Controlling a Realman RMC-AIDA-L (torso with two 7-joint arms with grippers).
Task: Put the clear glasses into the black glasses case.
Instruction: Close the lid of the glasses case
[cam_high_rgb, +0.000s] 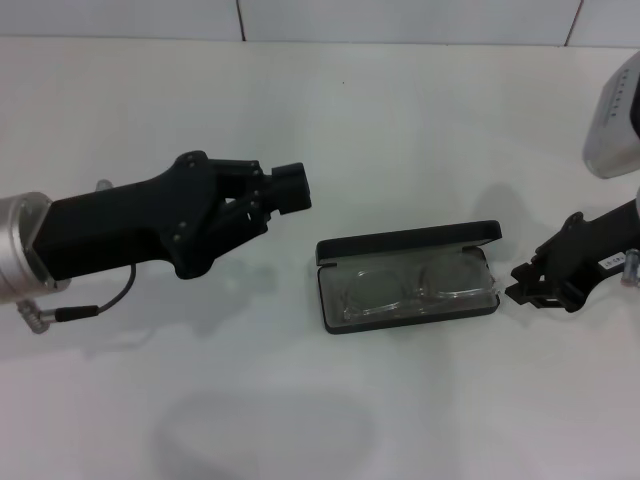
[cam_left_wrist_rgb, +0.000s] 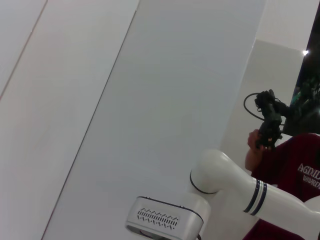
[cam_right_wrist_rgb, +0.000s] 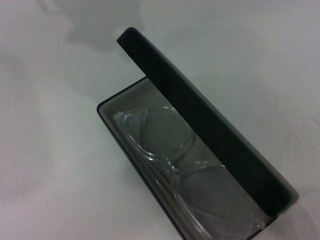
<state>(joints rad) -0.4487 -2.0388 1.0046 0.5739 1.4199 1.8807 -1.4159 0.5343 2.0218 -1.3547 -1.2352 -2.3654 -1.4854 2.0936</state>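
The black glasses case (cam_high_rgb: 410, 244) lies open in the middle of the white table, its lid raised at the far side. The clear glasses (cam_high_rgb: 408, 288) lie inside it on the grey lining, lenses up. In the right wrist view the case (cam_right_wrist_rgb: 210, 120) fills the picture, with the glasses (cam_right_wrist_rgb: 165, 150) resting in its tray under the half-raised lid. My right gripper (cam_high_rgb: 522, 284) hovers just beyond the case's right end, nearly shut and holding nothing. My left gripper (cam_high_rgb: 296, 187) hangs above the table to the left of the case, shut and empty.
The white table (cam_high_rgb: 300, 400) reaches back to a tiled wall. The right arm's white housing (cam_high_rgb: 615, 120) stands at the far right. In the left wrist view, a person in a dark red shirt (cam_left_wrist_rgb: 295, 165) stands behind the right arm's white link (cam_left_wrist_rgb: 225, 180).
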